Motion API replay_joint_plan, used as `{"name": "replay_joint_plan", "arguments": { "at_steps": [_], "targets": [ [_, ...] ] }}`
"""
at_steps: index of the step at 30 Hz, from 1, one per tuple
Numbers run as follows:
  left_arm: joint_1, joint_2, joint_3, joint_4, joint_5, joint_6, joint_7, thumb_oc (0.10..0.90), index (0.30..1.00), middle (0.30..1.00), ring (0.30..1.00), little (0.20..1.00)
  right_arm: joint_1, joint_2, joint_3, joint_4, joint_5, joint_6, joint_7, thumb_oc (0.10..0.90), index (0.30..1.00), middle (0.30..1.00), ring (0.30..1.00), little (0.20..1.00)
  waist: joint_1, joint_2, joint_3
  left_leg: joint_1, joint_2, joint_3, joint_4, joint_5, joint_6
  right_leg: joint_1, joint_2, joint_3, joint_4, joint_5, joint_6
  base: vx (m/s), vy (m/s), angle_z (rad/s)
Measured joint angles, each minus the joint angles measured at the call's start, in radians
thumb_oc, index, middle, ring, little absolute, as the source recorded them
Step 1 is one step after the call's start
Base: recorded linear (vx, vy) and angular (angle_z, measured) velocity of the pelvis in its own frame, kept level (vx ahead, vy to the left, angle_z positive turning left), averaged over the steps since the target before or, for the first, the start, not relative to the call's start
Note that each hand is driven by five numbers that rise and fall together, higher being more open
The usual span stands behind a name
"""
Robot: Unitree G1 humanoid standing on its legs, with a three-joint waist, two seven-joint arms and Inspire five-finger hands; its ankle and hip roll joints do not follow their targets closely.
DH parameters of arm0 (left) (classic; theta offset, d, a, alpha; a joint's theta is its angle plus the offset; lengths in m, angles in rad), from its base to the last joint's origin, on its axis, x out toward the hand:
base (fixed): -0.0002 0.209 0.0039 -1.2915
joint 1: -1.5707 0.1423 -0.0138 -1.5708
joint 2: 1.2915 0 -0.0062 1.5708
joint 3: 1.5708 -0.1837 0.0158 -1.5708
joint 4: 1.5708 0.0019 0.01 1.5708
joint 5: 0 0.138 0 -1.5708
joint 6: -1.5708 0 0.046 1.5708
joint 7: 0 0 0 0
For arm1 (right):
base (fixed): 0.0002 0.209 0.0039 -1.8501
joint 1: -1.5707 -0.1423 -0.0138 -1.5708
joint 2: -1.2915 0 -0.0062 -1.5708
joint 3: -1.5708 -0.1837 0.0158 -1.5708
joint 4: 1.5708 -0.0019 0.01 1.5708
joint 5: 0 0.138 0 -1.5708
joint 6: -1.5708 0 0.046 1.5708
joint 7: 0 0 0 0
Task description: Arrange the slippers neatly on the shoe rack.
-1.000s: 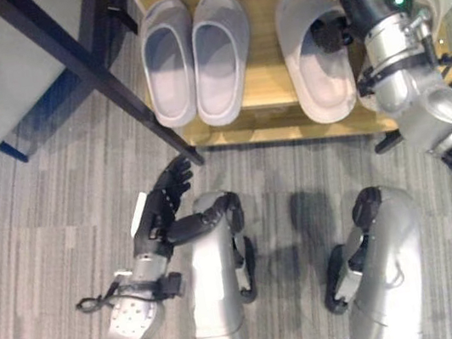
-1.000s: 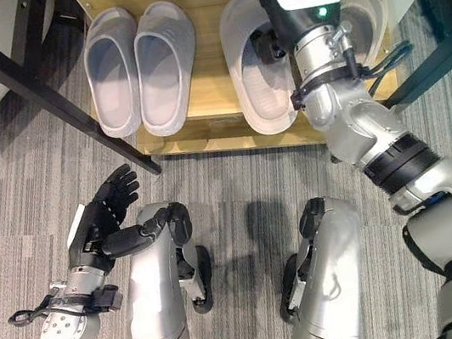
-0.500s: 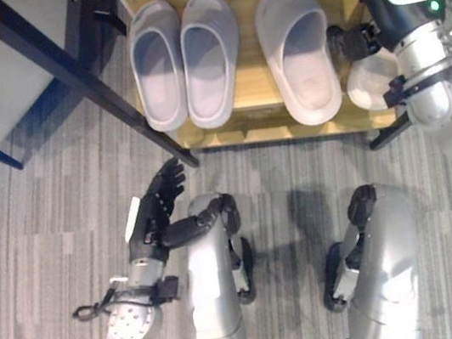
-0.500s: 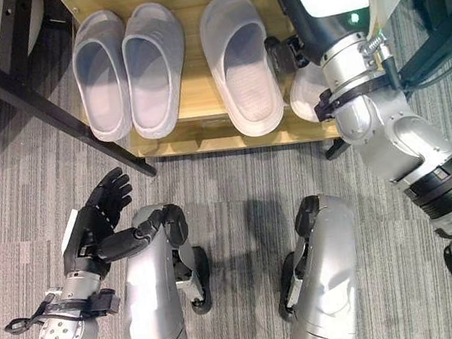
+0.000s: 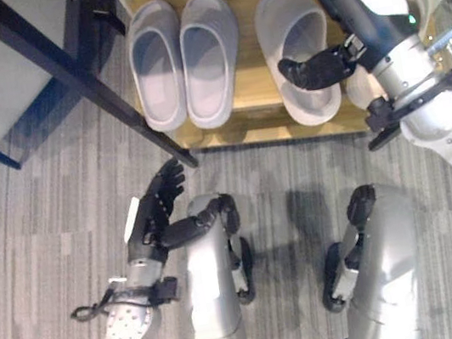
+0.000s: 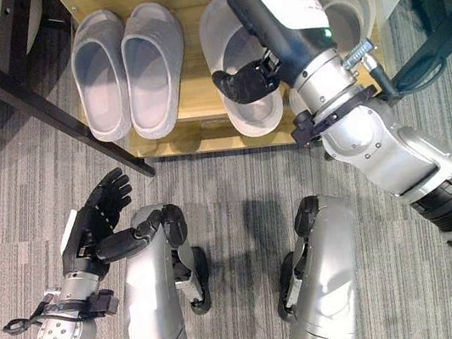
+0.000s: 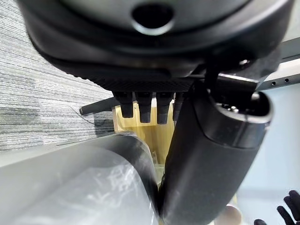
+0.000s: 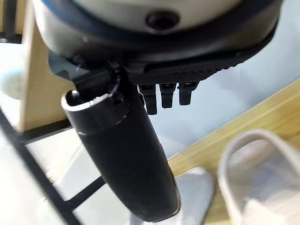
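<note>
The wooden shoe rack (image 5: 262, 116) runs along the top of the frame, above the grey carpet (image 5: 29, 226). On its shelf, at upper centre-left, a pair of grey slippers (image 5: 185, 60) lies side by side, touching. A third slipper (image 5: 288, 30) lies to their right with a clear strip of wood between, its heel reaching the shelf's front edge. A fourth slipper (image 6: 348, 4) sits just beside it at the upper right, largely behind the right arm. A black desk leg (image 5: 74, 77) slants across the upper left and ends near the rack's left front corner.

The right hand (image 5: 319, 67) hangs over the third slipper's heel, fingers straight, holding nothing; half a second ago it was between the two right slippers. The left hand (image 5: 157, 212) stays open over the carpet at lower left.
</note>
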Motion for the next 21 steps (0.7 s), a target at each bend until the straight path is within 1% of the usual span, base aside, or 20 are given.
{"name": "replay_joint_plan", "arguments": {
  "at_steps": [2,3,5,8,10,12,13,14,18,21],
  "targets": [
    [0.001,0.0,0.0,0.0,0.0,-0.001,0.0,0.8,0.9,0.9,0.9,0.9,-0.069,-0.022,0.077,0.004,0.001,0.001,0.014,0.8,0.9,0.9,0.9,0.9,0.001,-0.001,0.0,0.0,0.001,0.0,0.0,0.0,0.0,0.0,0.0,0.0,0.0,0.0,0.0,0.0,0.0,0.0],
    [0.001,0.002,0.0,0.001,0.0,-0.001,0.0,0.8,0.9,0.9,0.9,0.9,-0.141,-0.024,0.156,0.025,0.001,0.001,0.022,0.8,0.9,0.9,0.9,0.9,0.0,-0.001,0.0,0.001,0.001,0.0,0.001,0.0,0.0,0.0,0.0,0.0,0.001,0.0,0.0,0.0,0.0,0.0],
    [0.001,0.003,-0.002,0.0,0.0,-0.001,0.0,0.8,0.9,0.9,0.9,0.9,-0.235,-0.005,0.247,0.064,-0.002,0.001,0.03,0.8,0.9,0.9,0.9,0.9,0.003,-0.001,0.0,0.002,0.002,-0.001,0.001,0.001,-0.002,0.0,0.0,-0.001,0.001,0.0,0.0,0.0,0.0,0.0],
    [-0.002,0.003,-0.004,0.001,0.0,-0.002,-0.001,0.8,0.9,0.9,0.9,0.9,-0.325,0.032,0.317,0.137,-0.007,0.005,0.034,0.8,0.9,0.9,0.9,0.9,0.018,-0.001,0.0,0.005,0.003,0.0,0.001,0.002,-0.004,0.001,-0.002,-0.001,0.002,0.0,0.0,0.0,0.0,0.0],
    [-0.001,0.004,-0.004,0.001,0.0,-0.007,-0.001,0.8,0.9,0.9,0.9,0.9,-0.341,0.058,0.318,0.184,-0.014,0.011,0.034,0.8,0.9,0.9,0.9,0.9,0.032,-0.001,0.0,0.006,0.003,0.001,0.001,0.002,-0.004,0.002,-0.004,-0.001,0.002,0.0,0.0,0.0,0.0,0.0],
    [0.002,0.004,-0.004,0.003,-0.003,-0.014,-0.001,0.8,0.9,0.9,0.9,0.9,-0.388,0.102,0.358,0.26,-0.017,0.018,0.03,0.8,0.9,0.9,0.9,0.9,0.041,-0.001,0.0,0.006,0.002,0.001,0.0,0.002,-0.004,0.004,-0.006,-0.002,0.001,0.0,0.0,0.0,0.0,0.0],
    [0.001,0.004,-0.006,0.005,-0.005,-0.015,0.0,0.8,0.9,0.9,0.9,0.9,-0.422,0.143,0.389,0.325,-0.034,0.03,0.03,0.8,0.9,0.9,0.9,0.9,0.043,-0.001,0.0,0.009,0.002,-0.001,-0.001,0.003,-0.005,0.006,-0.006,-0.004,0.0,0.0,0.0,0.0,0.0,0.0],
    [-0.001,0.005,-0.012,0.003,-0.004,-0.017,-0.001,0.8,0.9,0.9,0.9,0.9,-0.434,0.163,0.399,0.366,-0.047,0.041,0.03,0.8,0.9,0.9,0.9,0.9,0.056,-0.001,0.0,0.01,0.002,-0.001,-0.002,0.003,-0.005,0.006,-0.008,-0.004,0.0,-0.001,-0.002,0.0,0.0,0.0],
    [0.009,0.006,-0.007,0.005,-0.005,-0.023,0.001,0.8,0.9,0.9,0.9,0.9,-0.431,0.251,0.398,0.485,-0.094,0.072,0.019,0.8,0.9,0.9,0.9,0.9,0.06,-0.001,0.0,0.017,-0.002,-0.001,-0.011,0.003,-0.004,0.018,-0.014,-0.01,-0.012,-0.001,-0.003,0.0,0.0,0.0],
    [0.011,0.006,-0.007,0.005,-0.005,-0.024,0.003,0.8,0.9,0.9,0.9,0.9,-0.423,0.282,0.395,0.531,-0.132,0.096,0.014,0.8,0.9,0.9,0.9,0.9,0.064,-0.001,0.0,0.017,-0.003,0.0,-0.02,0.003,-0.003,0.019,-0.017,-0.014,-0.02,-0.001,-0.003,0.0,0.0,0.0]
  ]
}}
